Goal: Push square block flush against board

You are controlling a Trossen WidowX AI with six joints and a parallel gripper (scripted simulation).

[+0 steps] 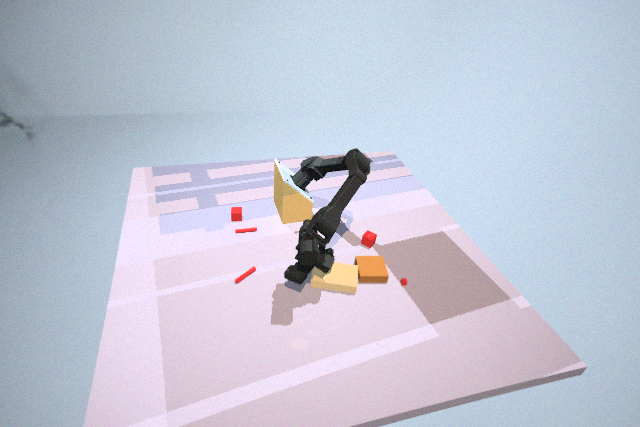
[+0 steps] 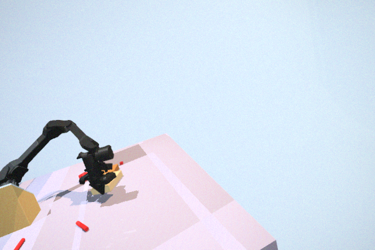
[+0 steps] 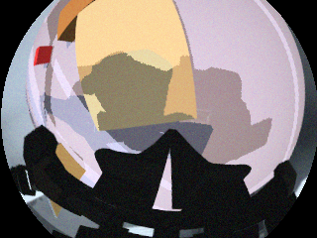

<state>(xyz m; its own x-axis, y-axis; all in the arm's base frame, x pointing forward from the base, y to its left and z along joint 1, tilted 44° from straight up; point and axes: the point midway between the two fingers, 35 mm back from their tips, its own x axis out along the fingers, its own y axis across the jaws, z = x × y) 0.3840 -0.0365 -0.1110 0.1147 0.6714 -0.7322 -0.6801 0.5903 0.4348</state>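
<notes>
The pale yellow board (image 1: pixel 341 276) (image 2: pixel 115 181) (image 3: pixel 129 30) lies flat on the table. The orange square block (image 1: pixel 371 268) (image 2: pixel 115 167) (image 3: pixel 74 11) lies flat by the board's far end from the gripper. The two are touching or almost touching; which cannot be told for sure. In the top view the block sits farther back, so their front edges are not even. My gripper (image 1: pixel 299 279) (image 2: pixel 102 192) (image 3: pixel 171 132) is shut and empty, low at the board's near end. Whether it touches the board is unclear. The arm hides part of the board.
A red cube (image 1: pixel 368 238) (image 3: pixel 43 55) lies behind the block, and a small red piece (image 1: pixel 403 281) (image 2: pixel 121 163) lies to the right of it. Another red cube (image 1: pixel 236 214) and two red rods (image 1: pixel 246 230) (image 1: pixel 245 275) lie left. The tan arm base (image 1: pixel 294 207) stands behind.
</notes>
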